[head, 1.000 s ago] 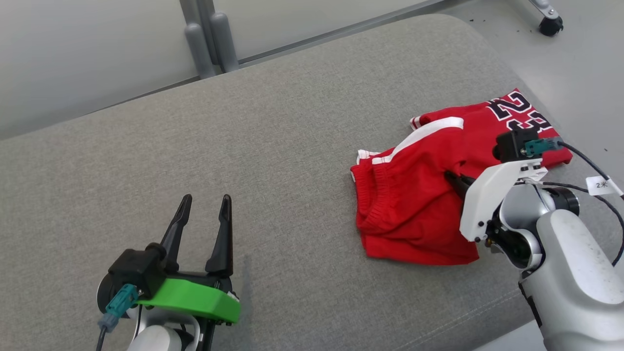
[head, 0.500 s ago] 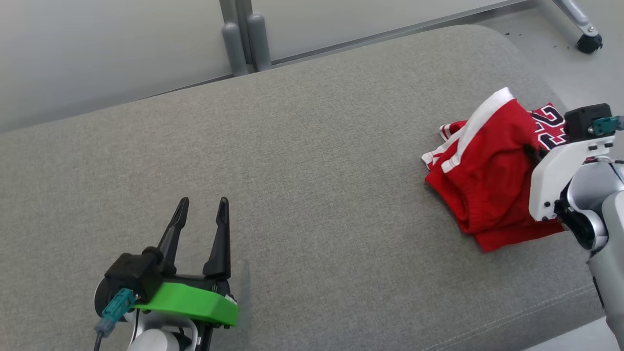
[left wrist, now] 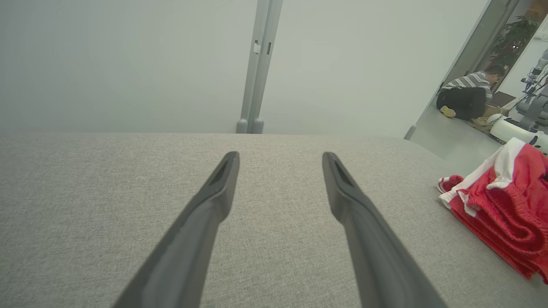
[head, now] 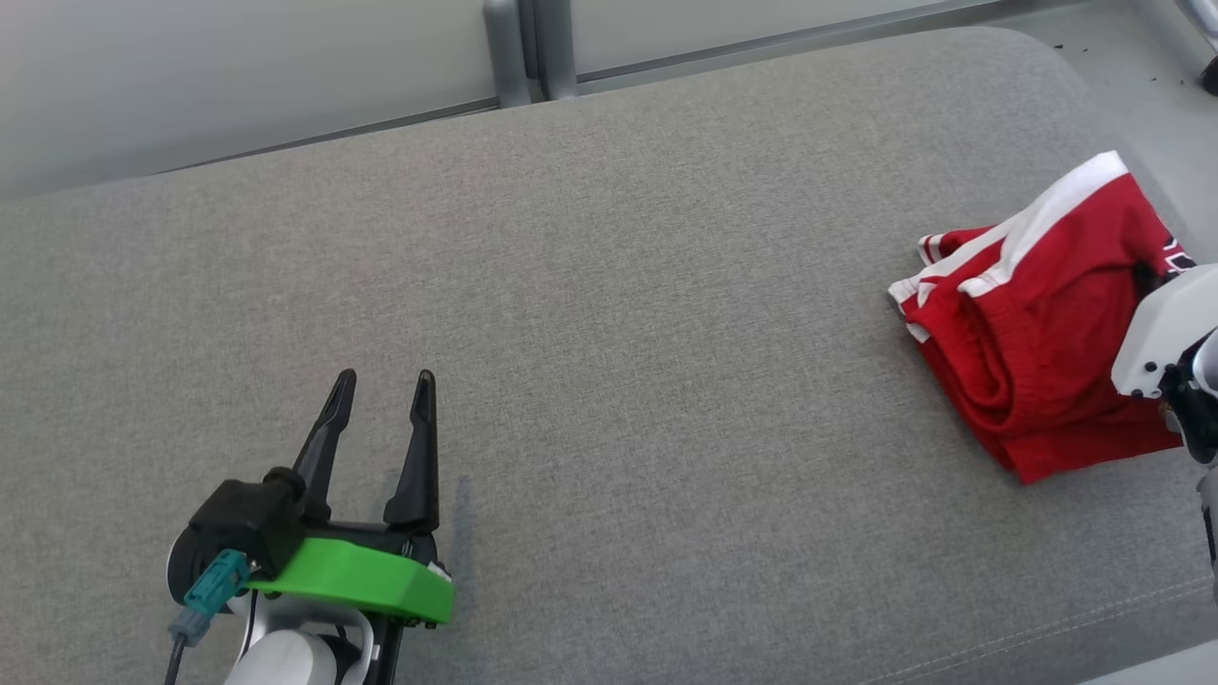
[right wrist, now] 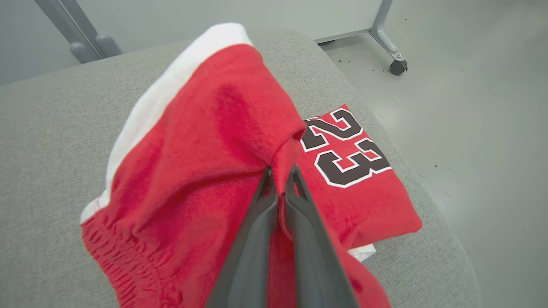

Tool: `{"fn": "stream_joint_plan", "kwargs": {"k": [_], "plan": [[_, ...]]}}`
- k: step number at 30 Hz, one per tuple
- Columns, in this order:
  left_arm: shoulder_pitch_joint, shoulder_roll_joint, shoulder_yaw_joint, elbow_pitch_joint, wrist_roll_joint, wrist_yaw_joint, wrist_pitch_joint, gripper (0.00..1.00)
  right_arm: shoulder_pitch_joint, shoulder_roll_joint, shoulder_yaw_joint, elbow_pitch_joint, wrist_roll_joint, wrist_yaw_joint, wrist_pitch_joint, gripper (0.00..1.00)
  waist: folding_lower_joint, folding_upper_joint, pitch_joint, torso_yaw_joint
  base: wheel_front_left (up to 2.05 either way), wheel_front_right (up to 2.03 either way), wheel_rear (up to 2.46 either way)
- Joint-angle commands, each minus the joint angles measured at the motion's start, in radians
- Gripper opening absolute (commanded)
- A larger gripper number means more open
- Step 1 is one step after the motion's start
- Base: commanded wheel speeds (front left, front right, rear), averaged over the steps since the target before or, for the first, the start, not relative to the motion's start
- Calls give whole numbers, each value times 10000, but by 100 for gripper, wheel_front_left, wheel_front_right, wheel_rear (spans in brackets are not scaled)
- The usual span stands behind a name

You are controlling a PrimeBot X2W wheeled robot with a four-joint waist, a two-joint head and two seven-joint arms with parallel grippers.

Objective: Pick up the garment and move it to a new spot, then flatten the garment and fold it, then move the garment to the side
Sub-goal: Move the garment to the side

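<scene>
The grey fabric-covered bench (head: 590,285) spans the head view from edge to edge. Its rounded right end borders a pale floor (right wrist: 471,128).

The red knit garment (head: 1028,323) is located at the right end of the bench, near that rounded edge and well apart from the left end effector (head: 385,379). The garment is a pair of shorts, bunched and partly doubled over. Its lower layers rest on the bench, while one fold is raised above them into a peak.

The right end effector (right wrist: 280,171) is clenched on that raised fold. In the right wrist view, both dark fingers press together with a ridge of red cloth pinched between their tips.

The left end effector is released. Its two dark fingers stand apart above bare bench fabric at the lower left of the head view and touch nothing. A green housing (head: 362,582) sits at its base.

Garment features:
- A white side stripe (right wrist: 141,115) runs along the outer edge of the raised fold.
- A gathered waistband (right wrist: 111,252) of ribbed red cloth lies at the near left of the bundle.
- A black number 23 (right wrist: 342,149) with white outline lies flat on the bench, just beyond the pinched fold.

A black caster wheel (right wrist: 398,67) stands on the floor past the end of the bench.
</scene>
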Motion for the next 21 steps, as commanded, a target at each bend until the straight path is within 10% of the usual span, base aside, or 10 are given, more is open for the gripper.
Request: {"fn": "stream_joint_plan", "kwargs": {"k": [1,21], "plan": [[-178,98,-10,-40,38,18,51,100,-192,-1,-318,313,-203,1,-270,0,0,57,182,193,0,0,0],[-647,404,-54,-393,209,146,393,100,-1695,47,-4622,3674,-2462,1,-2566,0,0,57,1092,1152,0,0,0]]}}
